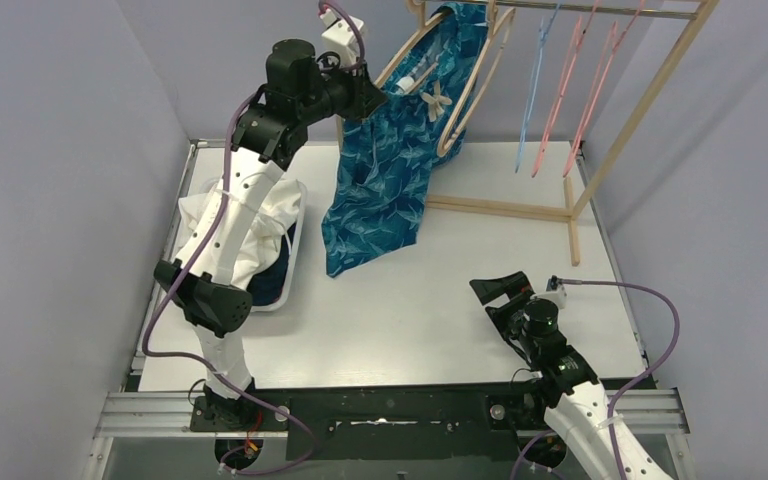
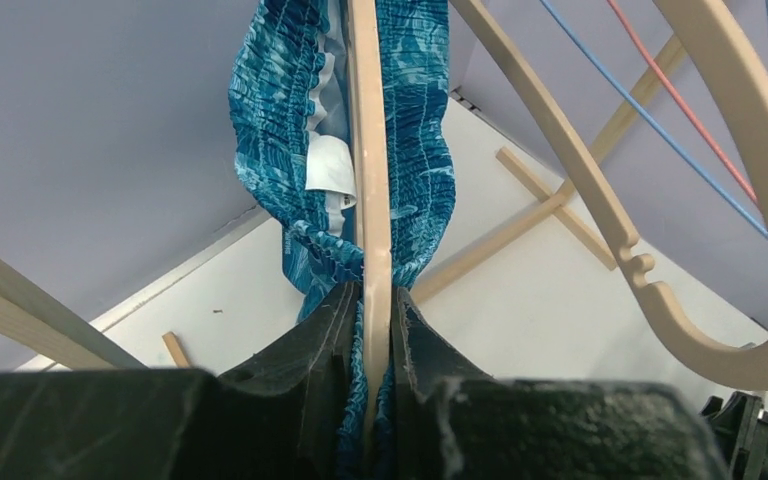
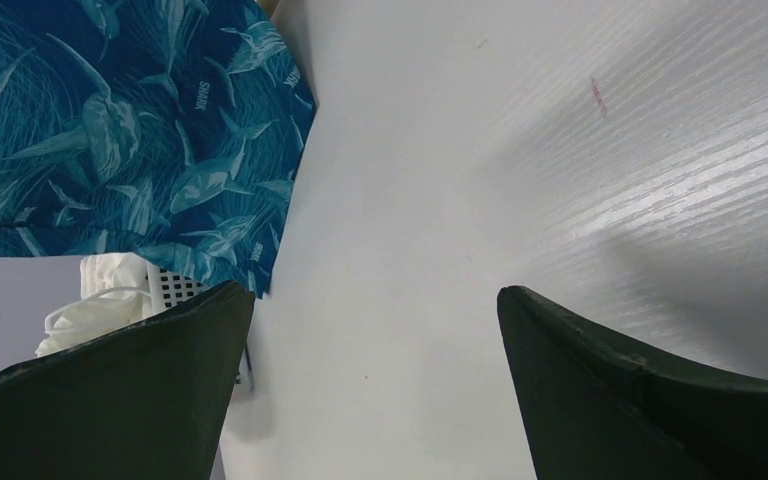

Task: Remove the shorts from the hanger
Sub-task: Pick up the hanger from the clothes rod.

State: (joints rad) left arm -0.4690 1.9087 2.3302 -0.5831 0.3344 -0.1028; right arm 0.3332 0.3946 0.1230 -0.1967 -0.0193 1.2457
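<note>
The blue shark-print shorts (image 1: 380, 190) hang from a wooden hanger (image 1: 475, 90) on the rack, their hem reaching down to the table. My left gripper (image 1: 370, 100) is raised at the waistband. In the left wrist view its jaws (image 2: 370, 295) are shut on the hanger's wooden bar (image 2: 370, 150) with the gathered blue waistband (image 2: 280, 110) pinched on both sides of it. My right gripper (image 1: 500, 285) rests low over the table at the front right, wide open and holding nothing (image 3: 375, 300). The shorts' hem (image 3: 110, 130) shows ahead of it to the left.
A white basket (image 1: 295, 240) at the left holds white (image 1: 230, 230) and navy clothes. The wooden rack (image 1: 640, 110) stands at the back right with bare blue (image 1: 540, 90) and pink hangers (image 1: 590, 100). A second wooden hanger (image 2: 600, 200) hangs beside the gripped one.
</note>
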